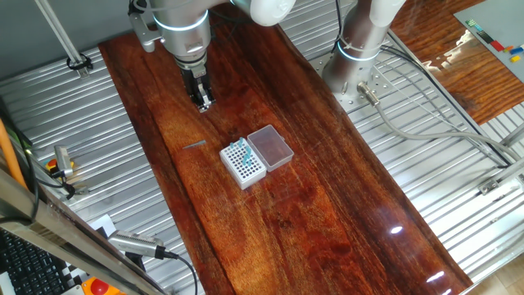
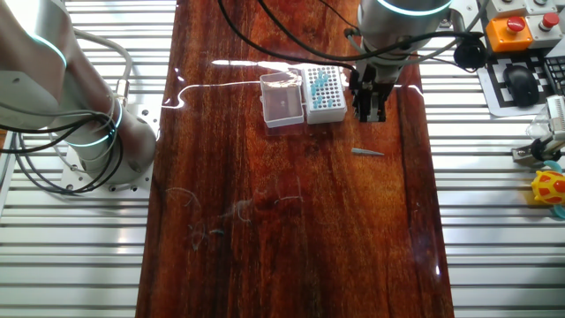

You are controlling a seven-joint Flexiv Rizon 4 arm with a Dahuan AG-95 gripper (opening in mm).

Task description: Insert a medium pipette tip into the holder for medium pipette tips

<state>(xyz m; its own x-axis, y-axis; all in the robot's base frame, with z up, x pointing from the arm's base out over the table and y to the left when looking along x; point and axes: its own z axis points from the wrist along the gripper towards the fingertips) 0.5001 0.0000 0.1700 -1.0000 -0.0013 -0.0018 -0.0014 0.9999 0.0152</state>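
Observation:
The medium pipette tip (image 1: 195, 146) is a thin grey sliver lying flat on the wooden table, left of the holder; it also shows in the other fixed view (image 2: 368, 152). The holder for medium pipette tips (image 1: 242, 161) is a small white box with a grid of holes, a few teal tips in it, and its clear lid (image 1: 270, 147) folded open; it also shows in the other fixed view (image 2: 324, 93). My gripper (image 1: 202, 102) (image 2: 368, 113) points down and hangs above the table, a short way behind the lying tip and beside the holder. Its fingers stand slightly apart and hold nothing.
The dark wooden board (image 1: 270, 229) lies on a ribbed metal table. The arm's base (image 1: 360, 57) stands at the back right. Cables (image 1: 426, 123) run beside it. A keyboard, an emergency stop button (image 2: 510, 31) and a yellow toy (image 2: 549, 187) lie off the board.

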